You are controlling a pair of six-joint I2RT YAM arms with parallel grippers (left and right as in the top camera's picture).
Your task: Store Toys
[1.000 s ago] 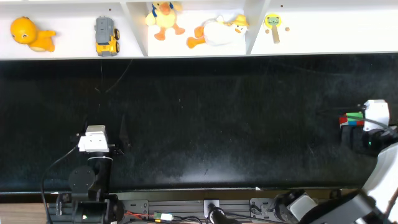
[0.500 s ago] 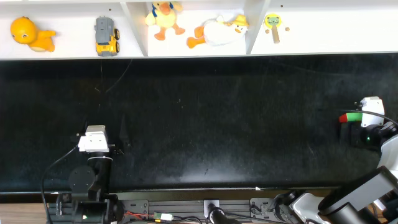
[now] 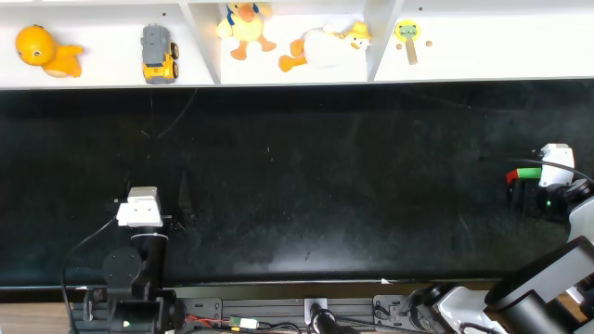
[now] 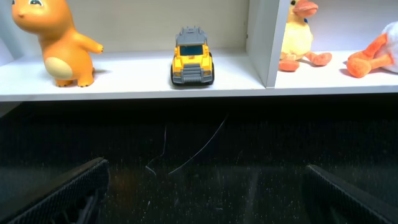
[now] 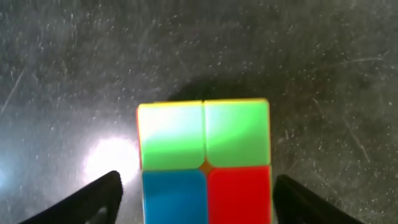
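The puzzle cube [image 5: 205,158], its green, blue and red squares facing up, sits on the dark surface [image 3: 325,186] at its far right edge, well apart from the shelf [image 3: 483,56]. It looks to be the one toy not yet put away. The right gripper [image 5: 198,200] hangs directly over it with its jaws closing but still apart, one finger off each side of the cube and neither touching it. That straddling pose suits a straight descent and a squeeze on two opposite flat faces, which should give a square, stable hold on a smooth block.

On the other side of the surface, the left gripper [image 4: 205,199] sits raised near its own base, jaws likewise parted and holding nothing. It faces the shelf and is apparently parked clear of the work.

Along the back, the white shelf holds the stored toys in its compartments: an orange figure [image 3: 46,51] and a yellow truck [image 3: 160,54] together, a yellow duck plush [image 3: 246,28] beside a white duck plush [image 3: 325,46] lying on its side, and a small green-faced toy [image 3: 407,37]. That last compartment has bare room beside the small toy, a likely place for the cube.
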